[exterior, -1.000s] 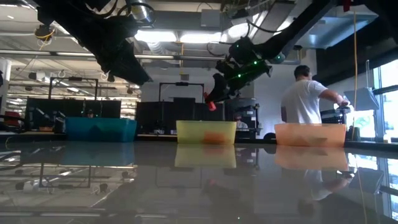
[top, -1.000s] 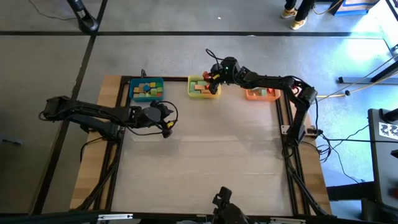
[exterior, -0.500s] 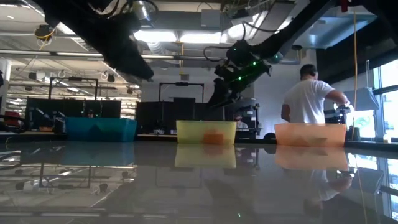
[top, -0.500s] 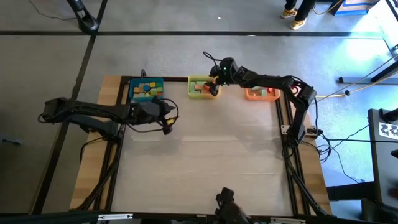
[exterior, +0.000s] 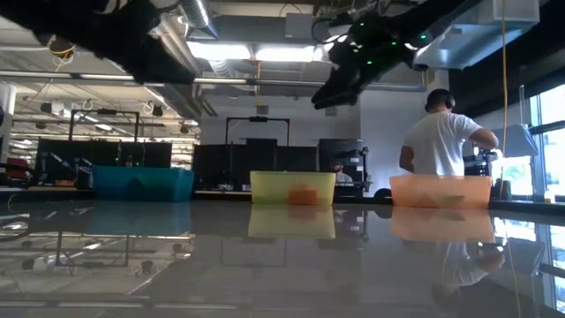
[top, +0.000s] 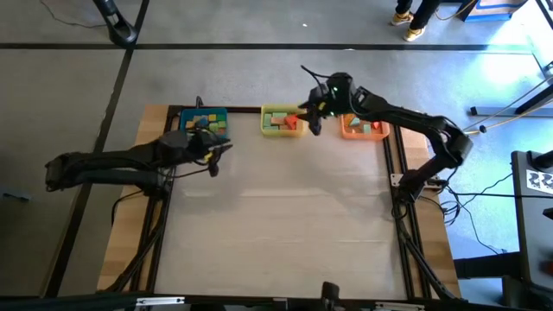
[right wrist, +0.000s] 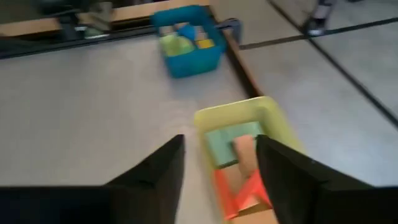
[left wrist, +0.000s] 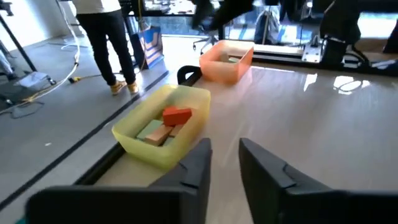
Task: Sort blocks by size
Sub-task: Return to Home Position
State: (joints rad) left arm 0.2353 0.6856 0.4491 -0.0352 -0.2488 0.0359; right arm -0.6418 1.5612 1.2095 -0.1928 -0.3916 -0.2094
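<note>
The small coloured blocks lie inside three bins set in a row along the far edge of the light wooden table. From left to right in the high view you find the blue plastic bin, the yellow plastic bin and the orange plastic bin.

The blue plastic bin holds a mix of yellow, green, blue and orange pieces. The yellow plastic bin holds a flat pale green block, a tan block and an orange-red block resting on top of them. You cannot tell the contents of the orange plastic bin apart, though a greenish piece shows.

The right gripper hangs in the air between the yellow and orange bins, just beside the yellow plastic bin. In the right wrist view its two dark fingers stand spread apart with nothing between them.

The left gripper hovers over the table just in front of the blue plastic bin; its fingers are likewise parted and carry nothing.

In the low view you see both arms raised well above the bins; a person in a white shirt stands in the room behind the orange plastic bin.
</note>
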